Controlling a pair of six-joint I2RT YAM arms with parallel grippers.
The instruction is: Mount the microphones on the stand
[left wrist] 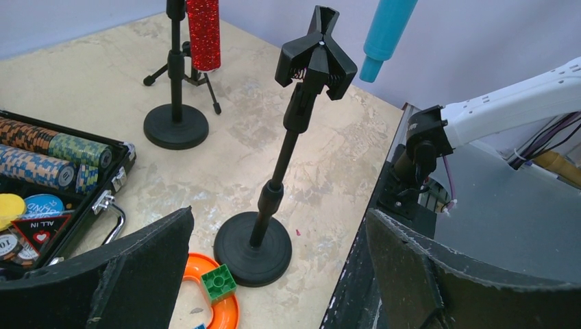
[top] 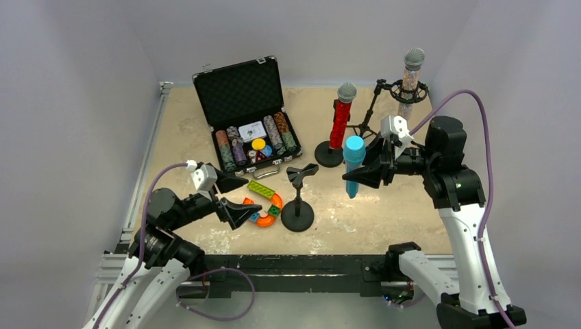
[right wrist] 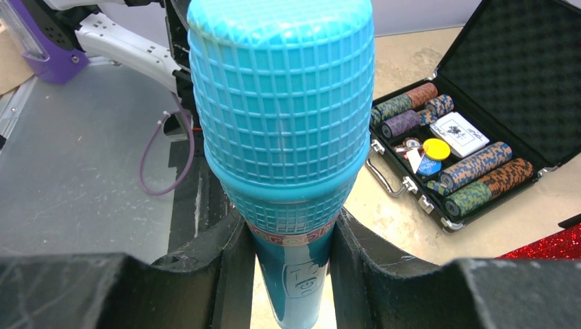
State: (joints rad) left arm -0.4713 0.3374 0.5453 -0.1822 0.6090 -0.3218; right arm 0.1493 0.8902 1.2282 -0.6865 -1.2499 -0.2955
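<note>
My right gripper (top: 356, 176) is shut on the light-blue microphone (top: 353, 164), held upright above the table to the right of the empty black stand (top: 299, 199); the microphone (right wrist: 288, 137) fills the right wrist view between my fingers (right wrist: 226, 267). The stand's clip (left wrist: 316, 55) is empty. The red glitter microphone (top: 341, 120) stands clipped in a round-base stand (top: 329, 155). The silver-pink glitter microphone (top: 410, 82) sits in a tripod stand's (top: 370, 116) shock mount at the back right. My left gripper (top: 236, 199) is open and empty, left of the empty stand (left wrist: 274, 199).
An open black case of poker chips (top: 248, 116) stands at the back left. An orange curved toy track with green bricks (top: 264, 205) lies beside the empty stand's base. The table's black front rail (top: 294, 264) runs along the near edge.
</note>
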